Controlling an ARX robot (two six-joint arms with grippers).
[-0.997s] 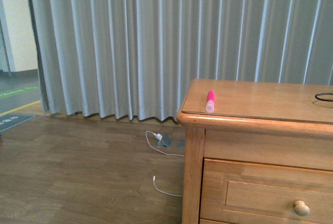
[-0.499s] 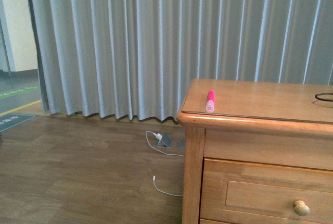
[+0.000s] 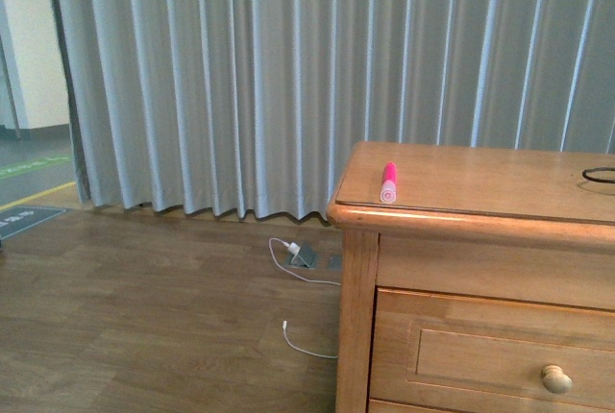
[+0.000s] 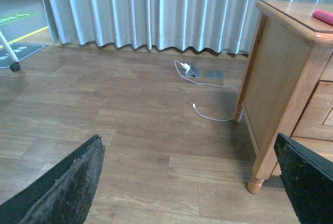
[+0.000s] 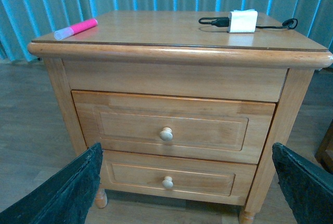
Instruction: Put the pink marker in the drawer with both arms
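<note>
Honey-coloured wood forms the dresser, which stands on a plank floor in front of a grey pleated curtain. Its upper drawer is fully shut. It has a recessed panel front and one round pale knob at its centre.

Both grippers are clear of the dresser. The left gripper has its black fingers spread wide, with only floor between them. The right gripper is likewise spread wide, faces the drawer fronts and holds nothing.

The pink marker lies flat on the dresser top, near its front left corner and apart from both grippers. We note a short, thick hot-pink barrel ending in a paler pink-white cap, with the cap towards the front edge.

Compared with half a second ago, we find the marker at the same spot on the top. The dresser now sits slightly higher in the front view.
</note>
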